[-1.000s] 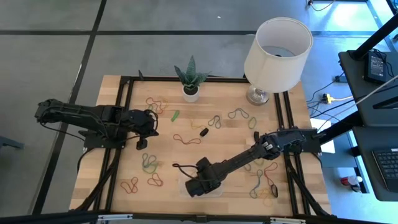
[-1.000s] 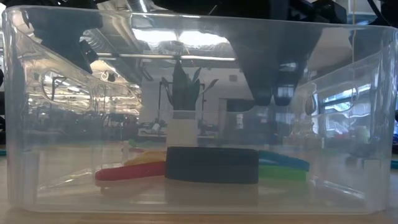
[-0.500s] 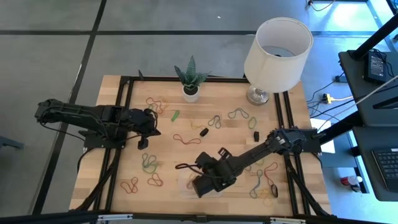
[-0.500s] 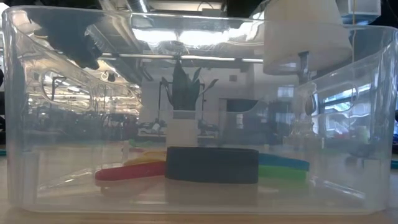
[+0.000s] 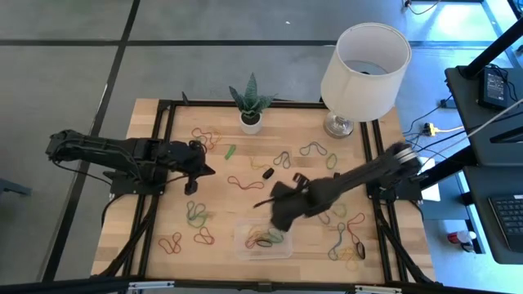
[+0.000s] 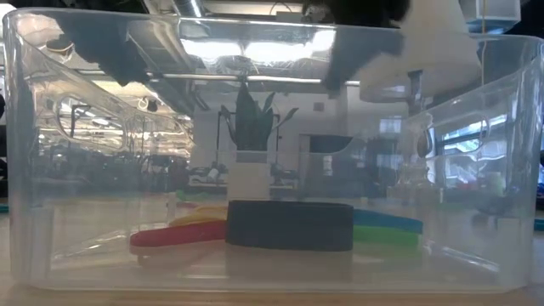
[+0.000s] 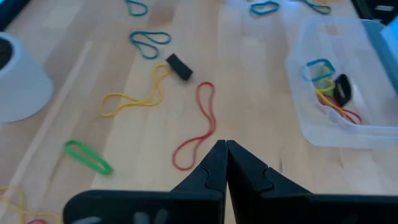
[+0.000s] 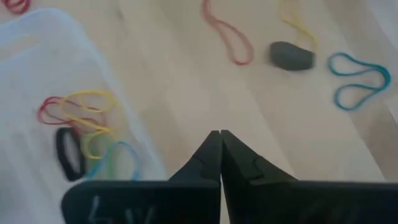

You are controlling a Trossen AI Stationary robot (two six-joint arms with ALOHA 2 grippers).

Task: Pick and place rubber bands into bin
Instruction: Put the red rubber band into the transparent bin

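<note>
The bin point(image 5: 242, 245) stands near the table's front edge, and several rubber bands point(image 5: 263, 241) lie on its floor; in the low view they are red point(image 6: 170, 236), yellow, black point(image 6: 289, 225), blue and green point(image 6: 387, 234). More rubber bands lie loose on the wood, among them a red one point(image 5: 245, 182) and a green one point(image 5: 196, 214). My right gripper point(image 5: 263, 202) hangs shut and empty above the wood, just past the bin's far rim point(image 8: 37, 74). At the table's left, my left gripper point(image 5: 204, 171) is also shut and empty; the red band point(image 7: 199, 124) lies ahead of it.
A white plant pot point(image 5: 251, 122) and a lamp point(image 5: 364, 61) stand at the far edge. Two small black chunky pieces point(image 5: 267, 173) point(image 5: 336, 177) lie mid-table. More bands are bunched near the front right corner point(image 5: 351, 245) and the front left point(image 5: 170, 242).
My right gripper has risen from over the bin and swung toward the table's far edge, rolling as it went. It now hangs clear of the bin. The bands in the bin have stayed put.
</note>
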